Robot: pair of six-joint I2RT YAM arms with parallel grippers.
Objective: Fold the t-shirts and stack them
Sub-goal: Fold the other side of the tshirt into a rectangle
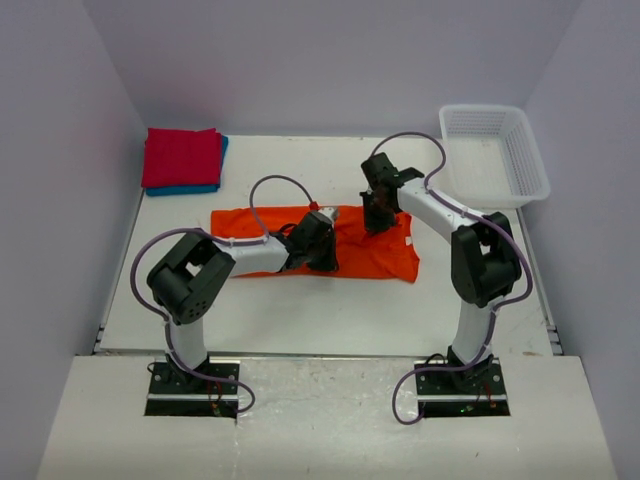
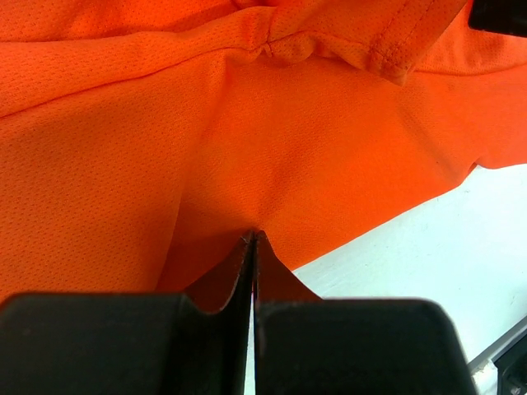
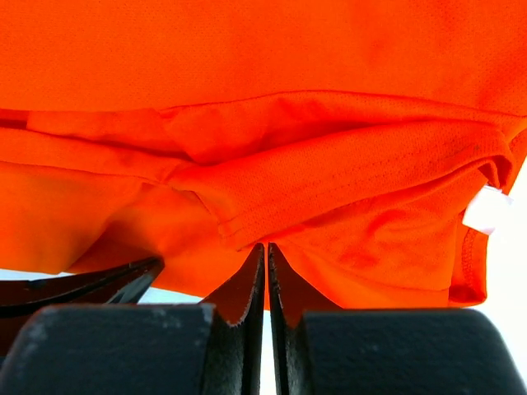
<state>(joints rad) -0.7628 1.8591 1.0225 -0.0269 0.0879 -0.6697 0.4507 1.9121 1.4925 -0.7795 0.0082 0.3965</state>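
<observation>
Overhead first. The orange shirt (image 1: 385,258) lies flat at the middle of the bench (image 1: 300,310), with its long axis running left to right across the frame. The left claw (image 1: 322,250) sits on the shirt near its centre. The right claw (image 1: 377,215) sits just right of that, closer to the shirt's upper edge. How far open either claw is cannot be told from this height. The red shirt (image 1: 182,157) lies folded on the blue shirt (image 1: 190,189) at upper left, well apart from the orange one. A white basket (image 1: 540,170) stands at upper right.

Left wrist view. The left claw (image 2: 252,239) is closed tight, fingers meeting, with a small peak of orange cloth pinched at the tips. The shirt (image 2: 123,164) fills the frame ahead and to the left. Bare bench (image 2: 428,255) shows at lower right, so the grip is close to an edge.

Right wrist view. The right claw (image 3: 265,248) is all but closed, a thin slit between the fingers, just above a doubled fold of the shirt (image 3: 288,49). A white label (image 3: 486,210) shows at the right edge of the frame.

Judgement: folding of the third shirt is under way. Both claws sit along the long axis, so a fold would go across it. The stack lies toward the left arm's side, so that arm is the nearer one for stacking.
</observation>
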